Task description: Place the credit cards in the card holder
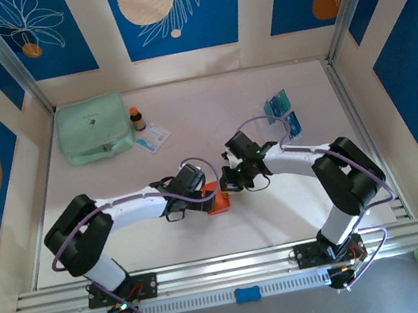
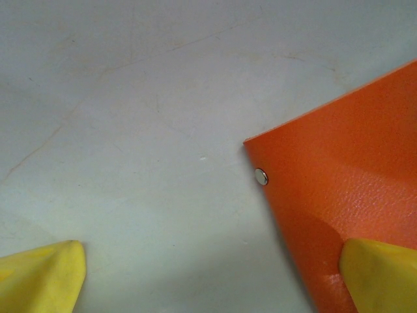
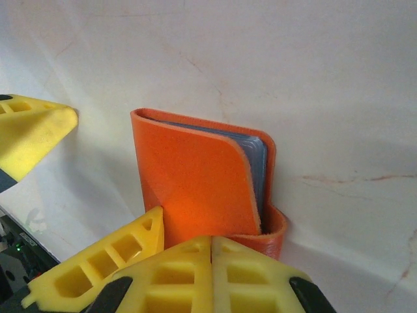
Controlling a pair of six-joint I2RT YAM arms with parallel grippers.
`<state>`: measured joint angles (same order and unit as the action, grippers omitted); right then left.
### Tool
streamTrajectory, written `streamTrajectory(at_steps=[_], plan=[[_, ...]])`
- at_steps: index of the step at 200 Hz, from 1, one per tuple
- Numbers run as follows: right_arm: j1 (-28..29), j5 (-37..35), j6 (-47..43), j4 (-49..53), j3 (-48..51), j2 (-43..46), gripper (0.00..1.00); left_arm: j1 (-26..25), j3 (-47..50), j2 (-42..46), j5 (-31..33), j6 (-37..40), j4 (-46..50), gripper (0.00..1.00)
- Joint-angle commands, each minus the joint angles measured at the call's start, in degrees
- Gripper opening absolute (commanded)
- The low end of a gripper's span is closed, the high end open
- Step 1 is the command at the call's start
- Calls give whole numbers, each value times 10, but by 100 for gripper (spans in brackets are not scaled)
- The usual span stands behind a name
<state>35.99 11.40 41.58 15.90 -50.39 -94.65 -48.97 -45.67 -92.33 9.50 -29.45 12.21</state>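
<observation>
The orange card holder [image 1: 218, 201] lies folded mid-table, pale pocket edges peeping out along its open side. The left gripper [image 2: 208, 274] stands spread, one fingertip on the cover; the right gripper [image 3: 212, 248] is pressed together at its near edge. Bare table [image 1: 283, 216] lies all round, credit cards [image 1: 283, 112] well apart

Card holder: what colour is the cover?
Card holder is orange, silver stud near its corner; left wrist view best.

White arms [image 1: 133, 205], black joints [image 1: 82, 214], purple cables [image 1: 191, 162], yellow fingers [image 3: 176, 277].
</observation>
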Motion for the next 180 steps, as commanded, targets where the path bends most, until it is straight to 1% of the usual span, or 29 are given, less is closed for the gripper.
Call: streamTrajectory(at_steps=[1, 45, 84, 136, 180], plan=[[3, 8, 3, -5, -10, -18, 0, 2, 23, -33, -11, 9, -6, 100], [8, 10, 4, -12, -8, -36, 0, 2, 21, -33, -11, 9, -7, 100], [10, 6, 8, -18, 11, -36, 0, 1, 19, -32, -11, 9, -6, 100], [0, -12, 20, -34, 60, -28, 0, 2, 18, -29, -11, 9, -4, 100], [-18, -14, 42, -72, 119, -22, 0, 2, 21, -27, -12, 7, -5, 100]])
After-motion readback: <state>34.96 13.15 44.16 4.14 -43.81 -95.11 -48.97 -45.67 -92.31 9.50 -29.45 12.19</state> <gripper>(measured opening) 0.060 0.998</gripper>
